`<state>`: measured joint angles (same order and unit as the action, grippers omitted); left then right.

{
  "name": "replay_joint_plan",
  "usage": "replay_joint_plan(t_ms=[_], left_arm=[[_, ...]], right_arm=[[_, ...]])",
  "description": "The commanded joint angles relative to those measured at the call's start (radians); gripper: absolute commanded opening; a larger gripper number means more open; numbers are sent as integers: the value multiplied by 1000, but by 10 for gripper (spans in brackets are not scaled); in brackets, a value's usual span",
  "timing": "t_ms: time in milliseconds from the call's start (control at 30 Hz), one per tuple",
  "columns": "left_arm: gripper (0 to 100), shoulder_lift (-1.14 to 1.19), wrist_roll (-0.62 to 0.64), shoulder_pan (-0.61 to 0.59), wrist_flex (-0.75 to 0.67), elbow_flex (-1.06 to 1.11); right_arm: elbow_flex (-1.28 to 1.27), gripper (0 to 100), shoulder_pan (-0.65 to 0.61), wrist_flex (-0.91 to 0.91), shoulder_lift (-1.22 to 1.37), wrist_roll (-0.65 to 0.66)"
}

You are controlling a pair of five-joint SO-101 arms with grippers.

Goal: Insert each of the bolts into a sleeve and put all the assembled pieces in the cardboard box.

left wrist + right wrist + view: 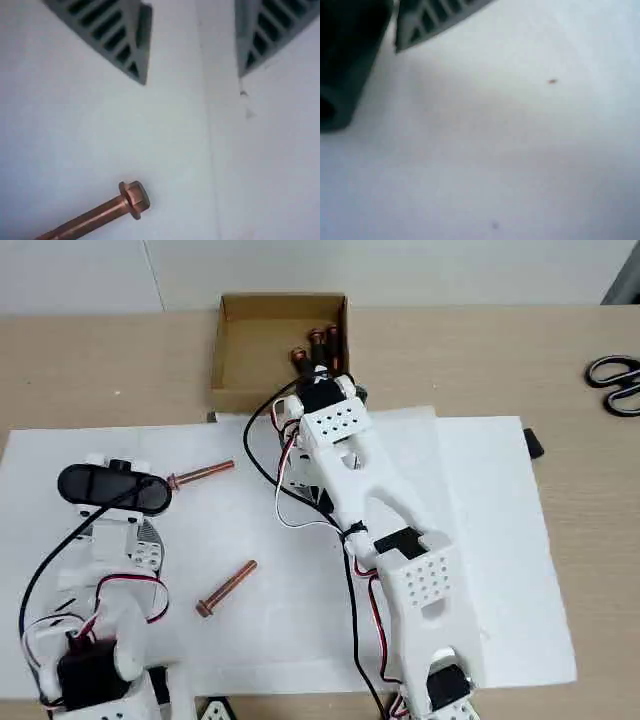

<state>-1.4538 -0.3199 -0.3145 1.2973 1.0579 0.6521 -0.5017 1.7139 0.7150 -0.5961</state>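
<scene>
Left gripper (192,75): fingers spread apart, nothing between them, low over white sheet (480,540). Hex head (135,199) of one bolt lies on sheet close to fingers, untouched. First bolt (203,474) flat on sheet just beside this gripper; second bolt (228,588) near it, also loose. Right gripper (322,370): at near edge of cardboard box (228,350); finger spacing cannot be told. Copper pieces (316,342) inside box, just beyond this gripper.

Left end effector (192,77) angled downward, fingers (115,35) spread wide; right arm (360,470) stretched far forward, elbow bent.
</scene>
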Motion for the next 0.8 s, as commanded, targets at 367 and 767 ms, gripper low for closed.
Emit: replay_joint_plan(t_ms=[367,767], left_arm=[[108,-8,-6,3,-21,19],[112,201,100,3,112,-450]], right_arm=[[49,2,5,16,-79,8],[49,2,81,19,-389,12]])
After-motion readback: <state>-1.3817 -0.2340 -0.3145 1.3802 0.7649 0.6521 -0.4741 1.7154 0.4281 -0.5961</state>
